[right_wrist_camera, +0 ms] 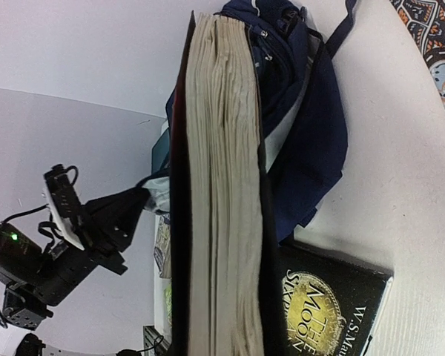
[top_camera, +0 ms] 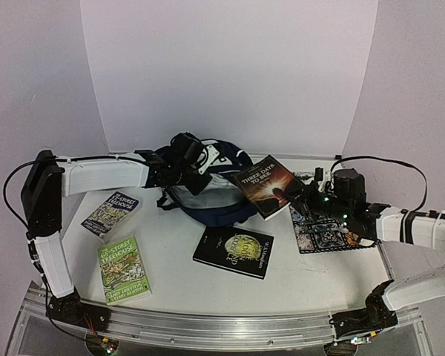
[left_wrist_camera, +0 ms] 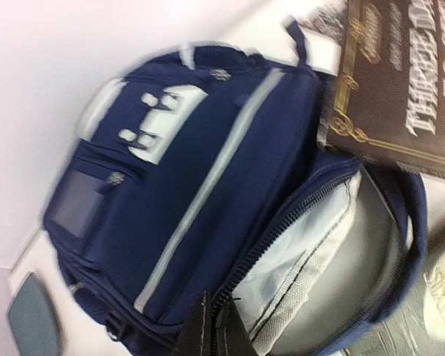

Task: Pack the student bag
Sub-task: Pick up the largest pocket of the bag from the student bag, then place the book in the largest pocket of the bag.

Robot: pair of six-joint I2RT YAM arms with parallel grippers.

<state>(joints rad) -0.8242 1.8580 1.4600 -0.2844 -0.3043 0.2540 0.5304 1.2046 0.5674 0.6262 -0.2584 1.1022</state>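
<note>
While the left gripper point(top_camera: 195, 169) holds the student bag point(top_camera: 211, 200) open, the right gripper point(top_camera: 289, 195), at the bag's 3 o'clock, clamps 1 brown book point(top_camera: 263, 184). Left wrist: jaws pinched together on the zip rim point(left_wrist_camera: 282, 222). Right wrist: the book's pages face the camera. Next, I think, tip it into the mouth.

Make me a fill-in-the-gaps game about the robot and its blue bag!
1. The right gripper holds the ____ titled Three Days to See.
2. The left gripper pinches the student bag, whose main pocket is zipped ____.
3. ____ Treehouse paperbacks lie on the table near the left arm.

Missing words: book; open; Two.
</note>
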